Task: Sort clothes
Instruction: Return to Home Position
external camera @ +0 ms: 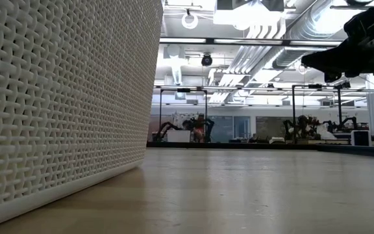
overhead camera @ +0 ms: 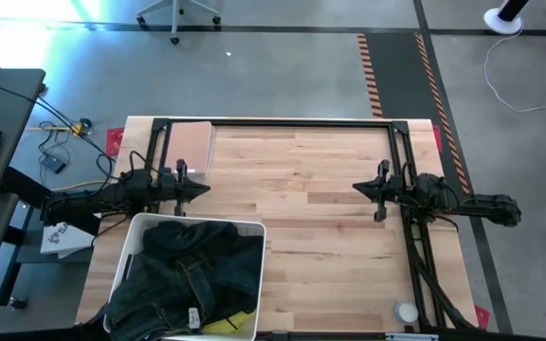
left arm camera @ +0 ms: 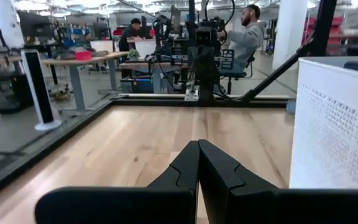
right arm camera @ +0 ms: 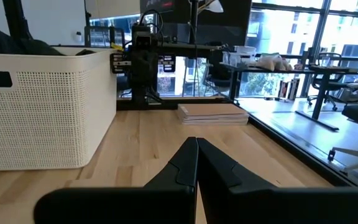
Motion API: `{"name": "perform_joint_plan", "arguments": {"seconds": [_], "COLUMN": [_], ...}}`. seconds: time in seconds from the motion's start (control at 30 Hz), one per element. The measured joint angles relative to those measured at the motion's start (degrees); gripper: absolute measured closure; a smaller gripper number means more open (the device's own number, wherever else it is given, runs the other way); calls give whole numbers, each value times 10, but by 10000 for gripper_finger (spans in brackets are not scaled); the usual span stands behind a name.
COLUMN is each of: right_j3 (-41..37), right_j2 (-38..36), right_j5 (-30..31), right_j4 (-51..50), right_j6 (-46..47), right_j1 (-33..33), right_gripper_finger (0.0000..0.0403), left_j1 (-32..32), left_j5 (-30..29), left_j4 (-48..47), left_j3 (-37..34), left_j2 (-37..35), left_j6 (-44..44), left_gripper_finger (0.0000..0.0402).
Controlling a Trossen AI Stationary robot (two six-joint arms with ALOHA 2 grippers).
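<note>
Left gripper [overhead camera: 203, 187] hung at the 9 o'clock side of the pale wooden table [overhead camera: 320, 227] in the high view, pointing toward 3 o'clock. Its two dark fingers [left arm camera: 182, 171] were pressed flat together along their length, with nothing between them and nothing touching them. Opposite, at the table's 3 o'clock side, the right gripper [overhead camera: 357, 188] faced back toward 9 o'clock. Its own fingers [right arm camera: 182, 165] were likewise closed on each other and empty. The two grippers were well apart, with bare wood between them.

Just beside the left gripper, toward 6 o'clock from it, the white perforated plastic bin [overhead camera: 245, 225] stood at the table's 7 o'clock corner. The dark denim jeans [overhead camera: 188, 270] lay heaped inside it, crumpled and filling most of the opening. A bright yellow garment [overhead camera: 230, 325] showed only as a small patch under the jeans at the bin's 5 o'clock corner. Any other garments in the bin were hidden beneath the denim.

At the table's 10 o'clock corner a stack of tan flat boards [overhead camera: 193, 147] lay flat, near the left gripper but apart from it. A small white round object [overhead camera: 406, 312] sat at the 5 o'clock corner.
</note>
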Motion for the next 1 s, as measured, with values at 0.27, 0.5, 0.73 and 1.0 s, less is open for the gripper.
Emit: {"name": "perform_joint_plan", "arguments": {"seconds": [0.27,0.5,0.73,1.0], "right_j3": [0,0,0,0], "right_j2": [0,0,0,0], "right_j5": [0,0,0,0], "right_j4": [0,0,0,0], "right_j6": [0,0,0,0], "right_j1": [0,0,0,0], "right_gripper_finger": [402,402,402,402], "left_j1": [-51,-54,-39,-50], "left_j5": [-16,-13,-6,-56], "left_j4": [4,0,3,5], "left_j3": [0,1,1,0], "left_j2": [0,0,0,0], "left_j6": [-30,-36,-20,-6], "left_gripper_finger": [398,398,398,398]}}
